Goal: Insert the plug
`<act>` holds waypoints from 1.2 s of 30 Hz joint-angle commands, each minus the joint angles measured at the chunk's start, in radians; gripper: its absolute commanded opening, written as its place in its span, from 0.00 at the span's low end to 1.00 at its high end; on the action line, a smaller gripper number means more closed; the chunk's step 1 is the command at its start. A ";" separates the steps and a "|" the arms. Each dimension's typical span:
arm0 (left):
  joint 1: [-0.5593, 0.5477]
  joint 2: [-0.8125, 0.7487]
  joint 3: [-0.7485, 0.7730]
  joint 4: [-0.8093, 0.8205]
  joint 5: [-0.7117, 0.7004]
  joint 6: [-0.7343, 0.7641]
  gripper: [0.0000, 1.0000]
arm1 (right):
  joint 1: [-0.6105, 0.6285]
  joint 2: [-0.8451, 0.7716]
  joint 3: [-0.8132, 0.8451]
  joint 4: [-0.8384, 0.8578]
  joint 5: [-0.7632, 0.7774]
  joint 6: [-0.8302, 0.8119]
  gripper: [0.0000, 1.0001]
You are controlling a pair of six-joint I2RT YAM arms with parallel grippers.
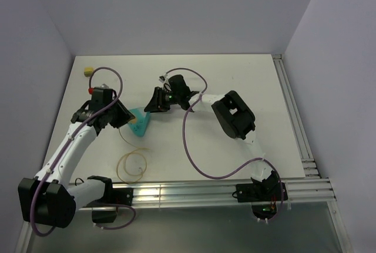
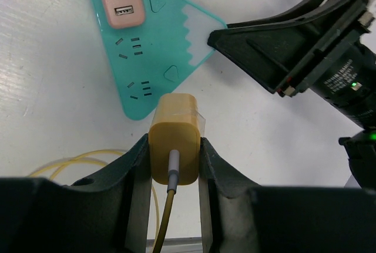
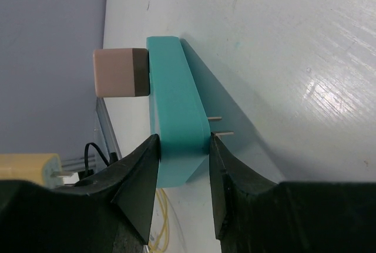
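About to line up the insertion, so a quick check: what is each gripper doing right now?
Left gripper: closed on the plug.
Right gripper: closed on the teal block, one finger on each side.

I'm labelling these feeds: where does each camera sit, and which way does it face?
Top external: above and behind the bases, looking down at the table; left arm and right arm show.
Left wrist: on the left arm, looking along the left fingers, shut on the plug, toward the teal block.
Right wrist: looking along the right fingers, clamped on that block.
Shared: both wrist views show plug and block.
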 commanded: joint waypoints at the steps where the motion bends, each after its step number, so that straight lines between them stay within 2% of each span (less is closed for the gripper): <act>1: 0.006 0.035 -0.012 0.040 0.006 -0.022 0.00 | 0.007 0.007 0.029 -0.011 0.043 -0.037 0.06; 3: 0.006 0.061 -0.021 0.049 -0.011 -0.027 0.00 | 0.006 0.005 0.018 0.003 0.041 -0.035 0.00; 13: 0.018 0.113 -0.068 0.097 -0.100 -0.081 0.00 | -0.005 -0.013 -0.025 0.030 0.055 -0.051 0.00; 20: 0.081 0.104 -0.102 0.167 -0.062 -0.059 0.00 | -0.007 -0.007 -0.026 0.044 0.047 -0.051 0.00; 25: 0.089 0.137 -0.084 0.206 -0.048 -0.005 0.00 | -0.007 0.004 -0.022 0.056 0.037 -0.045 0.00; 36: 0.092 0.220 -0.076 0.268 -0.048 -0.028 0.00 | -0.007 0.004 -0.036 0.082 0.041 -0.031 0.00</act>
